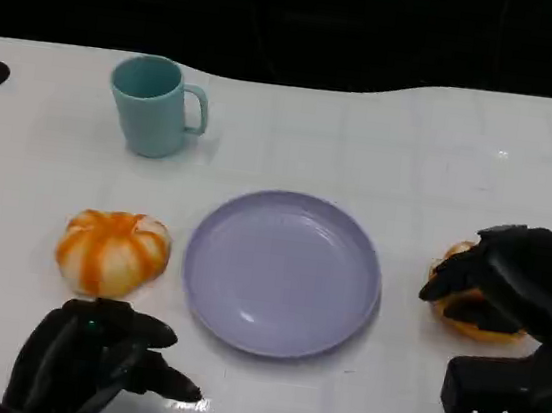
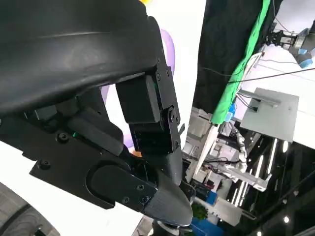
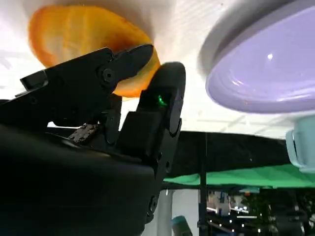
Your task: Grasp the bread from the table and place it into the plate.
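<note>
Right hand is draped over the bread, fingers curled round it, on the surface just right of the plate. Left hand spread, holding nothing, near the striped bun.

head overhead; wrists close, plate shared

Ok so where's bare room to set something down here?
The plate itself is bare. Open table lies between the mug and the far right edge, behind the plate. Crowded: the right hand over the bread, and the left hand near the striped bun.
</note>
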Controlling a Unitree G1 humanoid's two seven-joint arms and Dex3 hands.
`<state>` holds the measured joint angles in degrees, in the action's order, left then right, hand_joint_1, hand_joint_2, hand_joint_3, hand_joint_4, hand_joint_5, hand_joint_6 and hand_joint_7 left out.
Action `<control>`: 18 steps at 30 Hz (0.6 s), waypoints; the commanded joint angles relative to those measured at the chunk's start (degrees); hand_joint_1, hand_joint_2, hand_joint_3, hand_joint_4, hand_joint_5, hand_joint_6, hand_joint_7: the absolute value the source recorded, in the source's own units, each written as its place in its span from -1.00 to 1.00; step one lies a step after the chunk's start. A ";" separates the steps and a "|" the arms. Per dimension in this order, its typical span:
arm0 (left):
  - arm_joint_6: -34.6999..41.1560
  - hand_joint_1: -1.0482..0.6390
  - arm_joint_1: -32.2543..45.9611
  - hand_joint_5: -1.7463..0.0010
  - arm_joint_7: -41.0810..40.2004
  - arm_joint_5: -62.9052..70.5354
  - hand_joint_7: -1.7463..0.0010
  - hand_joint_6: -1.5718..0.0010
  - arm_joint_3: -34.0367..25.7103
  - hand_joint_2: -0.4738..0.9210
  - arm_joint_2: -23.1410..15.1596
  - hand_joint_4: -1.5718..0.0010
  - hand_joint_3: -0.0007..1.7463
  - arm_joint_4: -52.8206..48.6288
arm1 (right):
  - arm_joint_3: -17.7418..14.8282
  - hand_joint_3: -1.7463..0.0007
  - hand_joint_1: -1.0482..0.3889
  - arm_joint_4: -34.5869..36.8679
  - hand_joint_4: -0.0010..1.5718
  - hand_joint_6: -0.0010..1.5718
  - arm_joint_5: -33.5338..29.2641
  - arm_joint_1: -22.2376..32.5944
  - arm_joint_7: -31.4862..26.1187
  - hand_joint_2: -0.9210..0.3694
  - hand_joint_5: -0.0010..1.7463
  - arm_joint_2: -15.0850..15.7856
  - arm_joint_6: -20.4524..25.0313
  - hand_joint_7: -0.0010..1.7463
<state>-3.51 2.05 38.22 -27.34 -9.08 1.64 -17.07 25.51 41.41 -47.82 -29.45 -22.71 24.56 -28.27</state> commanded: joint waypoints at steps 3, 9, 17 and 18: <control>-0.10 -0.93 0.47 0.77 -0.53 -0.11 1.00 -0.96 -0.25 0.84 -0.58 -1.00 -1.00 0.86 | -0.24 -0.33 0.47 1.28 0.20 0.06 0.44 -1.32 -4.72 -0.03 1.00 0.49 -2.32 0.80; -0.36 -0.92 0.43 0.78 -0.38 0.00 1.00 -0.96 -0.18 0.85 -0.60 -1.00 -1.00 0.73 | -0.77 -0.49 0.47 0.92 0.28 0.10 1.02 -1.42 -7.87 0.08 1.00 0.33 -4.38 0.79; -0.80 -0.92 0.09 0.78 -0.34 0.13 1.00 -0.96 -0.24 0.85 -0.52 -1.00 -1.00 -0.12 | -3.05 -0.64 0.58 -3.05 0.33 0.20 4.95 -0.60 -7.89 0.22 1.00 -1.36 -6.91 0.70; -0.59 -0.92 0.10 0.78 -0.56 0.16 1.00 -0.96 -0.21 0.85 -0.50 -1.00 -1.00 -0.01 | -3.33 -0.67 0.57 -3.79 0.34 0.20 5.36 -0.43 -7.56 0.23 1.00 -1.64 -7.00 0.71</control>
<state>-3.71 2.10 38.21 -27.33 -9.05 1.66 -17.09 23.42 39.61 -44.22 -29.55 -30.18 23.17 -34.41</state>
